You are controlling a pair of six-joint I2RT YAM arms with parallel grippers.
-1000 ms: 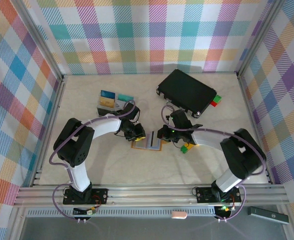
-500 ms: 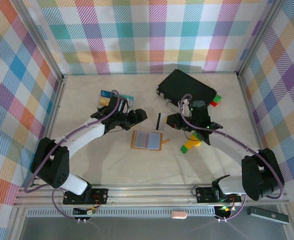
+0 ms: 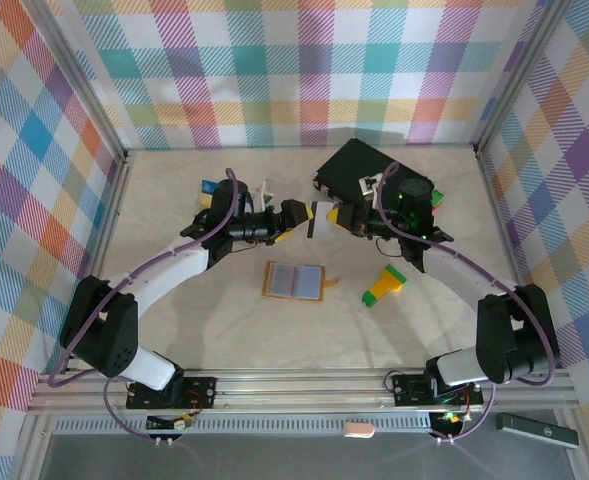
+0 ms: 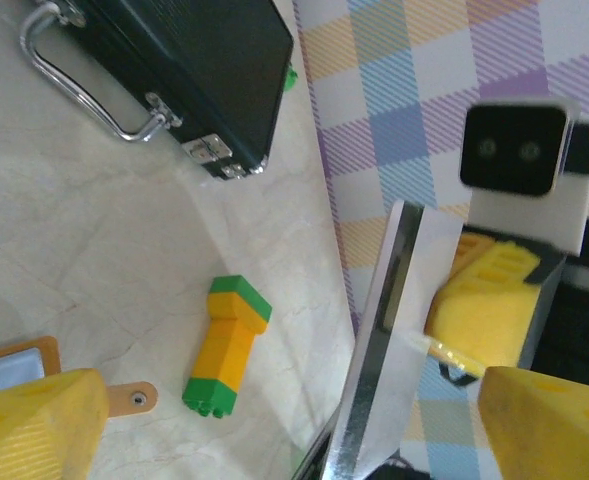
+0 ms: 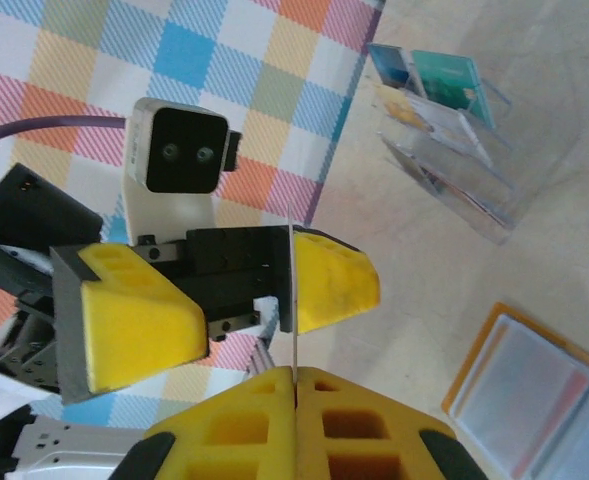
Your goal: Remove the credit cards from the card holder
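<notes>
1. Card holder [image 3: 294,281] of orange-tan leather, a small folding wallet, lies open and flat on the pale desk [image 3: 214,320].
2. Right end effector [image 3: 336,216] is closed on a thin grey-white credit card [image 3: 320,218], held on edge above the desk.
3. Left end effector [image 3: 296,216] is open, with one yellow pad [image 5: 124,310] at each side of this card.

The right wrist view catches the held credit card [image 5: 295,345] edge-on, its face unreadable. The card holder [image 4: 12,362] is cut off at the left wrist view's edge; the black case [image 4: 174,60] runs past the top.
</notes>
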